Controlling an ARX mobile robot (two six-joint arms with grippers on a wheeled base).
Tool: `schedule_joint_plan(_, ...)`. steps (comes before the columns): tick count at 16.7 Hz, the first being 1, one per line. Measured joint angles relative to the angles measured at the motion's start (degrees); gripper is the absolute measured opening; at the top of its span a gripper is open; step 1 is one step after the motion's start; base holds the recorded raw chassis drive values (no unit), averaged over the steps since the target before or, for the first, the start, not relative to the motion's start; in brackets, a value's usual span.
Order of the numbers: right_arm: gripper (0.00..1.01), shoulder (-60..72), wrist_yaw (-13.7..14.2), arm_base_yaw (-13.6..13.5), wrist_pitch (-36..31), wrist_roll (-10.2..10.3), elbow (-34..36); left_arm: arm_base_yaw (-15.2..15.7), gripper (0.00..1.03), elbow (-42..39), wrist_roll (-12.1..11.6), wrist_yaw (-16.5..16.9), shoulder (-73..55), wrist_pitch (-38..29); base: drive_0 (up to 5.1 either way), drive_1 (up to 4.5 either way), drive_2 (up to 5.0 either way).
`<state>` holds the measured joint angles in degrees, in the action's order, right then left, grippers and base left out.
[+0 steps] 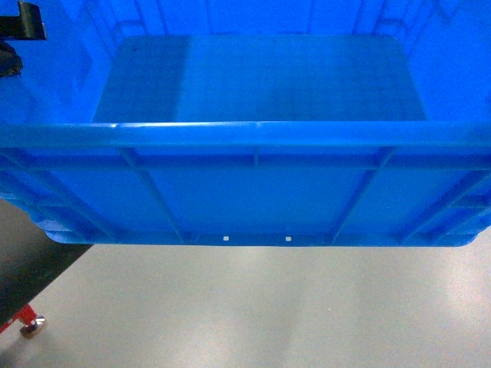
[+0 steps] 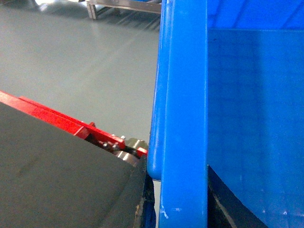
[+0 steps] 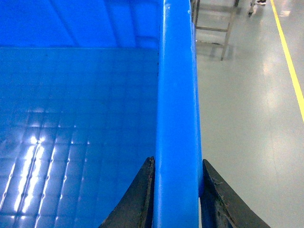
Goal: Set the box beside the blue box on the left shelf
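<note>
While the box (image 1: 253,192) fills nearly the whole head view, it hangs above the grey floor (image 1: 253,307), with nothing under its bottom edge. At the far left of that view a dark surface (image 1: 31,261) comes in from the side, and below it I see a red frame foot (image 1: 23,320) with a small caster. At the top left corner a black part of the arm (image 1: 27,21) shows beside the box wall.

In the left wrist view, the left gripper (image 2: 183,204) sits at the thick rim of the box (image 2: 183,118): one dark finger (image 2: 137,199) is on the outer side and another dark finger (image 2: 228,204) on the inner side, so it pinches the rim. A red tube (image 2: 57,118) runs along the dark surface there, and a metal frame (image 2: 123,7) stands far behind on the floor.

In the right wrist view, the right gripper (image 3: 175,199) does the same on the opposite rim (image 3: 178,95); one black finger (image 3: 135,199) presses inside and one finger (image 3: 221,199) outside, both touching the blue plastic. A yellow line (image 3: 289,61) runs on the floor at the right, and a steel frame (image 3: 213,23) stands further away.

I can read no writing or label on the box; only two small white marks (image 1: 225,238) are on the lower edge.
</note>
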<state>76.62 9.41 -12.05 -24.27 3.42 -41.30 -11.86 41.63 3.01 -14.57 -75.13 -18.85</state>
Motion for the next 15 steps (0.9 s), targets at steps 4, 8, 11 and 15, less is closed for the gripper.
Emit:
schedule_joint_plan(4, 0.21, 0.0, 0.0, 0.0, 0.0, 0.0, 0.0, 0.0, 0.17, 0.0, 0.0, 0.0, 0.0, 0.0, -1.6, -1.55, -1.6)
schedule_joint_plan(8, 0.21, 0.0, 0.0, 0.0, 0.0, 0.0, 0.0, 0.0, 0.17, 0.0, 0.0, 0.0, 0.0, 0.0, -1.7, -1.65, -1.7)
schedule_joint_plan(11, 0.21, 0.0, 0.0, 0.0, 0.0, 0.0, 0.0, 0.0, 0.17, 0.0, 0.0, 0.0, 0.0, 0.0, -1.5, -1.47, -1.5)
schedule_joint_plan(15, 0.21, 0.0, 0.0, 0.0, 0.0, 0.0, 0.0, 0.0, 0.17, 0.0, 0.0, 0.0, 0.0, 0.0, -1.8, -1.78, -1.8)
